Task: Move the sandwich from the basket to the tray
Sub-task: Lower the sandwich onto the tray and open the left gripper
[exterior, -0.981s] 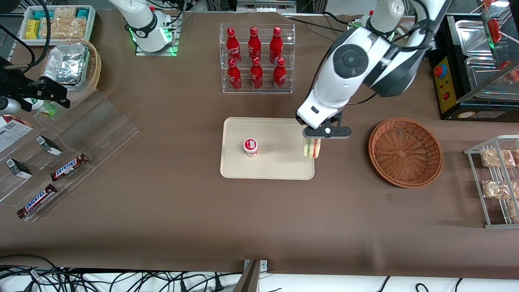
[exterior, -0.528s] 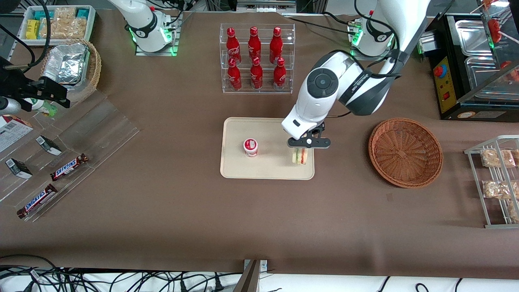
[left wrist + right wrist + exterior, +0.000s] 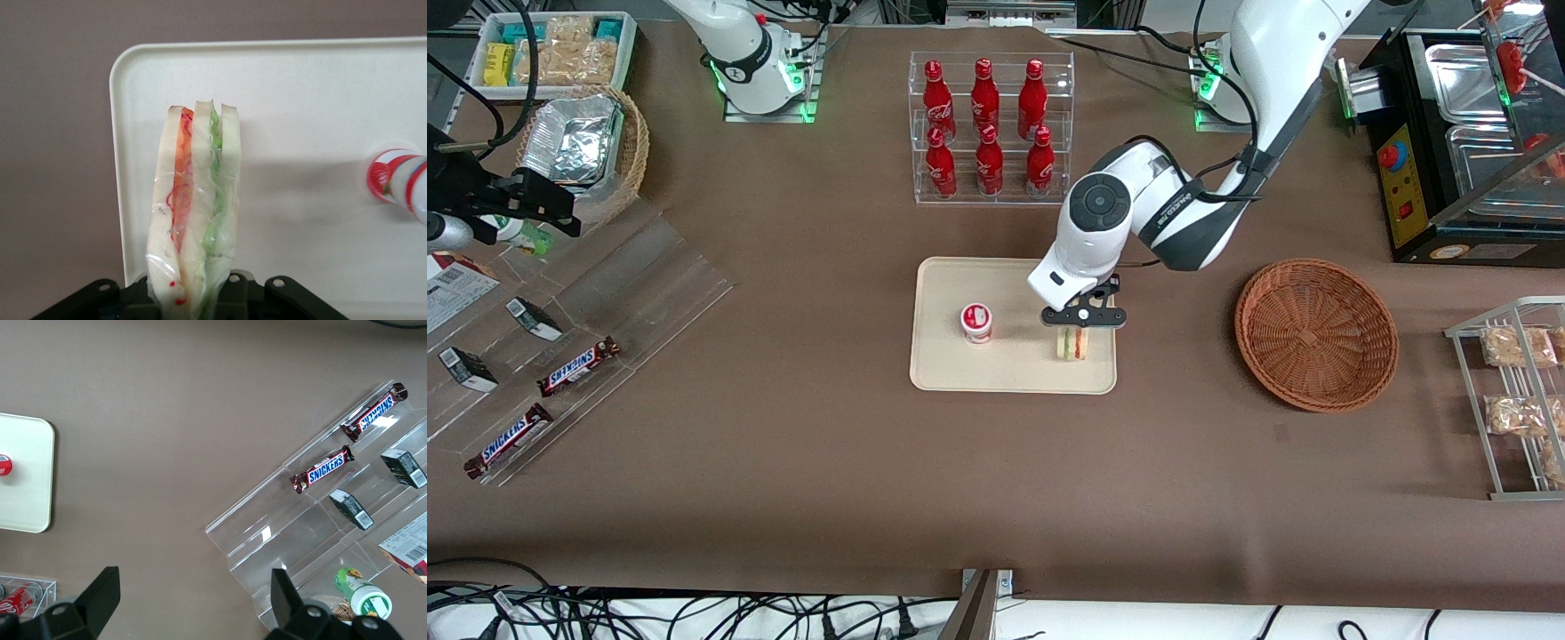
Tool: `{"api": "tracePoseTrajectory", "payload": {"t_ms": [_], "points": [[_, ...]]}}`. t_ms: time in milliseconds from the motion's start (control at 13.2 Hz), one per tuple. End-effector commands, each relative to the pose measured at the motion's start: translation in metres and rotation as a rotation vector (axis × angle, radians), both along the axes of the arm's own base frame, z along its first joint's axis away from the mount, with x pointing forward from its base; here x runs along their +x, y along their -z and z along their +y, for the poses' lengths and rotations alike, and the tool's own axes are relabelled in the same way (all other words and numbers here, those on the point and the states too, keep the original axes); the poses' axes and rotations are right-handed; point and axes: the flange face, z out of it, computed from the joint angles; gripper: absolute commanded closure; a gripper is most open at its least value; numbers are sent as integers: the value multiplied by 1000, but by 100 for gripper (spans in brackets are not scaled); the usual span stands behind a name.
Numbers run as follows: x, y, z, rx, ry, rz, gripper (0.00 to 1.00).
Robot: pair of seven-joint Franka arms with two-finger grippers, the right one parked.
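A: Clear wrap, crinkled, is what you see first in the wrist view: it covers the sandwich [image 3: 193,207], a wedge of white bread with red and green filling layers standing on edge.

B: Your gripper [image 3: 1083,318] is clamped on the sandwich at its thick end, so the layers hang downward. I judge that grip keeps the soft bread from splaying.

A: Where is it relative to the tray [image 3: 947,364]?

B: Over it, at the end nearest the basket [image 3: 1316,333], well apart from the small red-and-white cup [image 3: 976,323] on the same tray. You cannot tell from these views whether the sandwich touches the tray surface yet.

A: Materials?

B: The tray is smooth, matte cream, with rounded corners and a low rim. The basket is round, shallow, reddish-brown wicker, and nothing lies in it. The table cover is plain brown.

A: Status?

B: Transfer looks nearly done; release remains. Your placement spot likely avoids knocking the cup.
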Motion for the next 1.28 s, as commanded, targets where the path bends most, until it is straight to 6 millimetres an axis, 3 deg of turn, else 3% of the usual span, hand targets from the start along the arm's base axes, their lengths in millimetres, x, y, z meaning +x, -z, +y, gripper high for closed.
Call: {"api": "tracePoseTrajectory", "payload": {"t_ms": [0,302,604,679,755,906,981,1208], "points": [[-6,24,-10,28,-11,-38,100],[-15,35,-18,34,8,-23,100],[-18,41,-18,41,12,-11,83],[-19,43,-18,42,10,-8,73],[-19,48,-18,45,7,-2,50],[-20,50,-18,51,14,-6,21],[-20,50,-18,56,20,-11,0],[-15,44,-15,58,10,-16,0]]}}
